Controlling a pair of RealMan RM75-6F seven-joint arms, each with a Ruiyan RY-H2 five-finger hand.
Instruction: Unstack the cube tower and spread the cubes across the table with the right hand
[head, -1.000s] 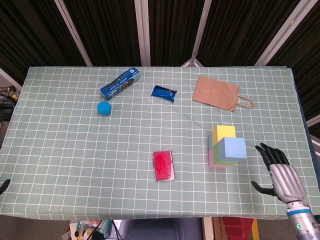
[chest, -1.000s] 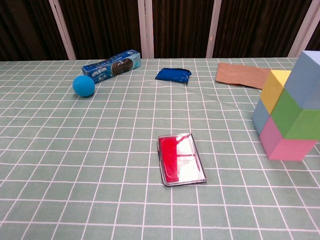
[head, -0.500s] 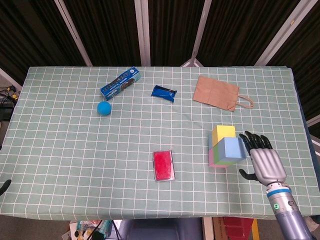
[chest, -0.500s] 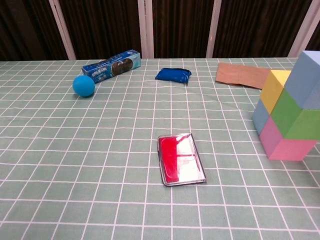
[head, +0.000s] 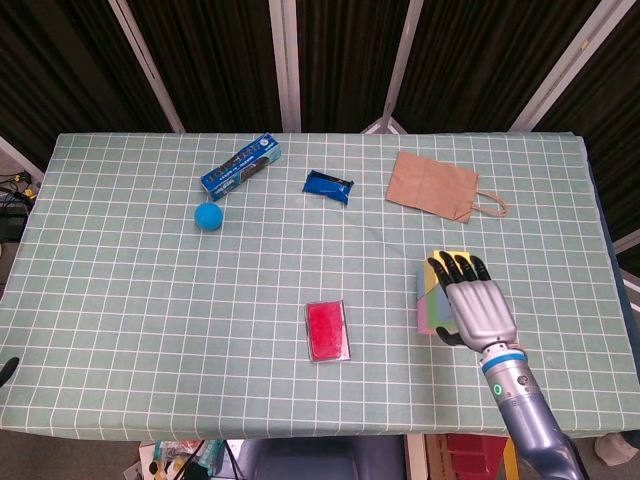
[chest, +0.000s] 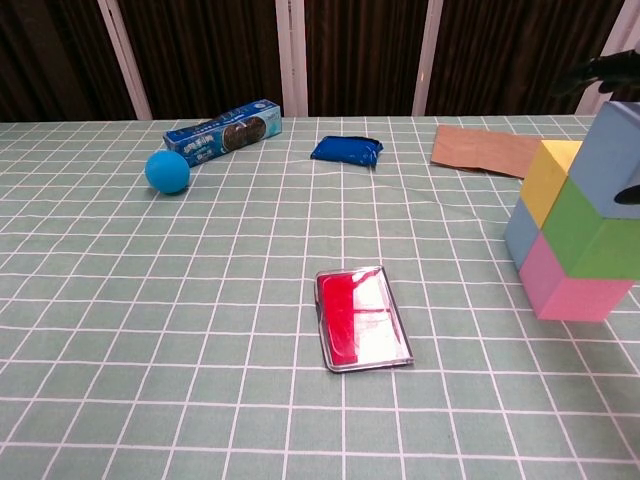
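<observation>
Right hand (head: 478, 308) is over the cube tower (chest: 577, 215), with the palm facing down and the fingers (head: 457, 267) stretched forward across the top. From the head view it covers most of the tower, so only the yellow cube (head: 437, 262) at the far side and thin edges of the green cube (head: 431, 303), the pink cube (head: 427, 322) and a blue cube show at its left. In the chest view dark fingertips (chest: 595, 73) appear above the upper blue cube (chest: 618, 150), and another dark tip shows at the right edge beside this cube. I cannot tell if the hand already grasps the cube or only rests above it. The tower stands at the right part of the table (head: 130, 300), still stacked: pink at the bottom front, green on it, blue on the top, with the yellow cube and a second blue cube (chest: 521, 237) behind.

Near the middle of the table lies a red pouch (head: 328, 329). At the far side are a brown paper bag (head: 434, 185), a small dark blue packet (head: 328, 185), a long blue box (head: 240, 166) and a blue ball (head: 208, 216) just beside the box. Of the left hand (head: 7, 368) only a dark tip is visible at the left edge, and its state is not clear.
</observation>
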